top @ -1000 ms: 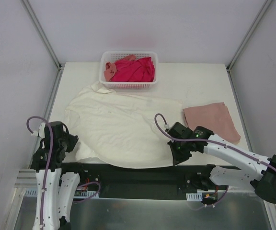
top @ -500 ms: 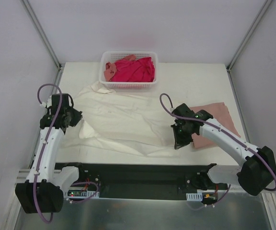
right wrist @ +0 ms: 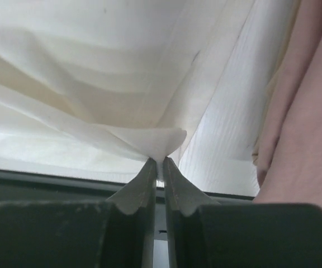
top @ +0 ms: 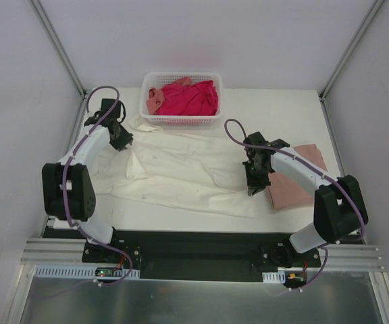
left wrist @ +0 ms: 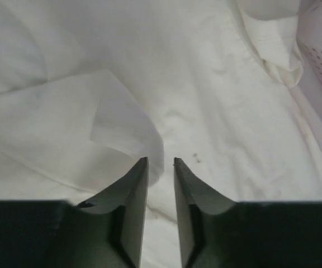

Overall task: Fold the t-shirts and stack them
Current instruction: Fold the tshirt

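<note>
We've just hauled the near hem of the cream t-shirt point(top: 181, 172) back across the worktop point(top: 275, 115) (half-fold forming). The right hand point(top: 252, 189) pinches it, the left hand point(top: 122, 142) is barely parted.

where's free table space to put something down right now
Biggest bare patch: the table right of the basket, beyond the pink t-shirt. A thin strip runs along the near edge, in front of the cream t-shirt. Centre and left are crowded.
</note>
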Available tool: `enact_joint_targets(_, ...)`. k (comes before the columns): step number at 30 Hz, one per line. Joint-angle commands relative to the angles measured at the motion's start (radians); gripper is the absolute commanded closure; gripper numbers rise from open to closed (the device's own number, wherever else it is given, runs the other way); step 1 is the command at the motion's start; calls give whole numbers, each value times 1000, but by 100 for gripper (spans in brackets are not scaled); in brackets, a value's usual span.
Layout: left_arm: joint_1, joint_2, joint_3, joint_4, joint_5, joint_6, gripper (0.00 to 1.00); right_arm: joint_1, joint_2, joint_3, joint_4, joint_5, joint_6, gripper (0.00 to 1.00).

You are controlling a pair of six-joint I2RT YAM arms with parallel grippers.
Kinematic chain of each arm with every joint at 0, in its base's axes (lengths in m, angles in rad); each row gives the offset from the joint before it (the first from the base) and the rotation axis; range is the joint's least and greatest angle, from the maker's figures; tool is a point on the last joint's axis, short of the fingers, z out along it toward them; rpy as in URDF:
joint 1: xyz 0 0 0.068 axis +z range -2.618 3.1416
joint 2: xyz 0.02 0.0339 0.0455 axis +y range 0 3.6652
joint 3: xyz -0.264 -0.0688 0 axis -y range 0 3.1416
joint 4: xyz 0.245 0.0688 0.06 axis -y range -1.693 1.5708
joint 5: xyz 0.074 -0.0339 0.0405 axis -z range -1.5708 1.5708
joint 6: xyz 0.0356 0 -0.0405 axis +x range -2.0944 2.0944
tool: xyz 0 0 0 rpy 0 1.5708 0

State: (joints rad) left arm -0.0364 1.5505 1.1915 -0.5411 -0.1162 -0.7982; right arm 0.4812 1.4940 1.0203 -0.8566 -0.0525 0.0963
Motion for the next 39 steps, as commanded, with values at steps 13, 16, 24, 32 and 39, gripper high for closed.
enact_joint_targets(13, -28, -167, -180, 32, -49, 123, 1, 130, -178, 0, 103, -109, -75, 3)
enact_joint_targets(16, -17, -248, -266, 33, -86, 88, 1, 198, -178, -25, 139, -139, -57, 3)
enact_joint_targets(24, 59, -98, -287, 70, -16, 80, 1, 255, -54, -150, 269, -116, 23, 3)
enact_joint_targets(32, 135, -88, -437, 73, -17, 19, 1, 269, -21, -273, 321, -155, 31, 3)
enact_joint_targets(39, 205, -309, -659, 58, -25, -35, 1, 326, -112, -376, 309, -182, 62, 3)
